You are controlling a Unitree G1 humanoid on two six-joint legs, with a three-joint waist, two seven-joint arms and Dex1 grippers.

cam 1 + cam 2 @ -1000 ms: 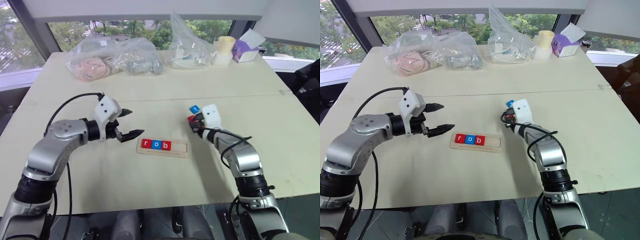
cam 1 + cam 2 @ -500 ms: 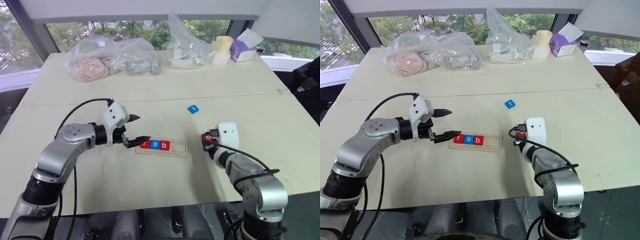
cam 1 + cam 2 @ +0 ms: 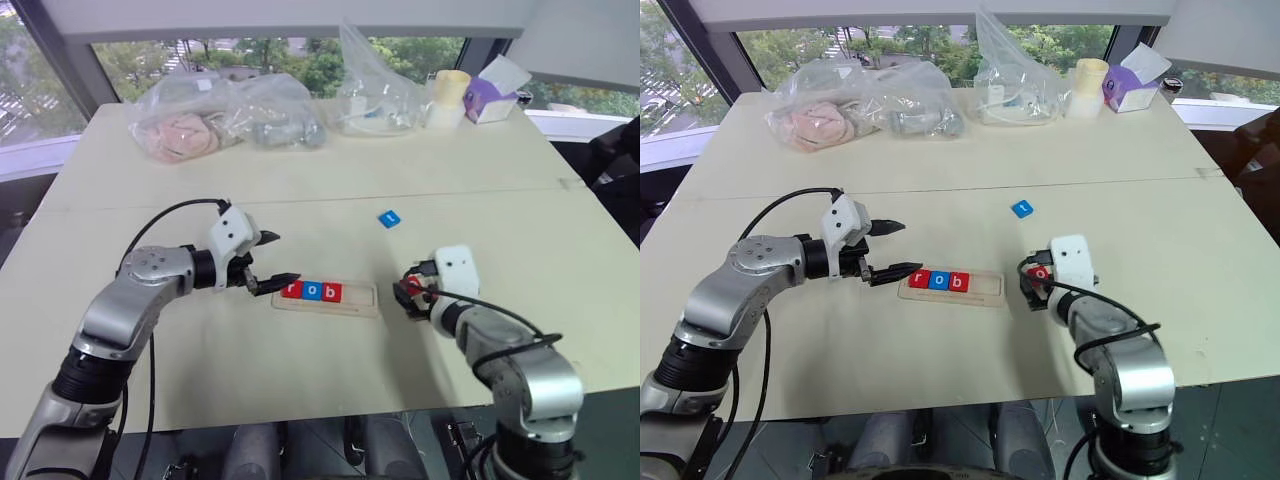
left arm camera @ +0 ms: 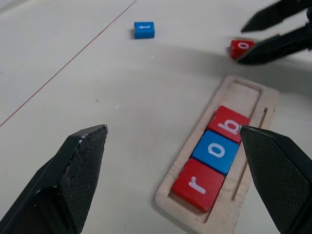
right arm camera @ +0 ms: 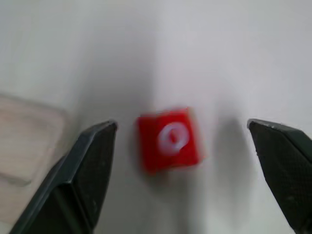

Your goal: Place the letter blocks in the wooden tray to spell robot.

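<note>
The wooden tray lies mid-table with three letter blocks in its left part: red r, blue o, red b. Its right part is bare. A red o block rests on the table just right of the tray, loose between the spread fingers of my open right gripper. A blue t block lies farther back on the table. My left gripper is open and holds nothing, with its lower fingertip by the tray's left end.
Clear plastic bags with soft items line the table's far side, next to a pale cup and a purple box. A seam runs across the tabletop behind the blue block.
My right gripper brought the red o block from beside the blue t block back toward the tray's right end, then opened and let it go. The left gripper edged toward the tray's left end.
</note>
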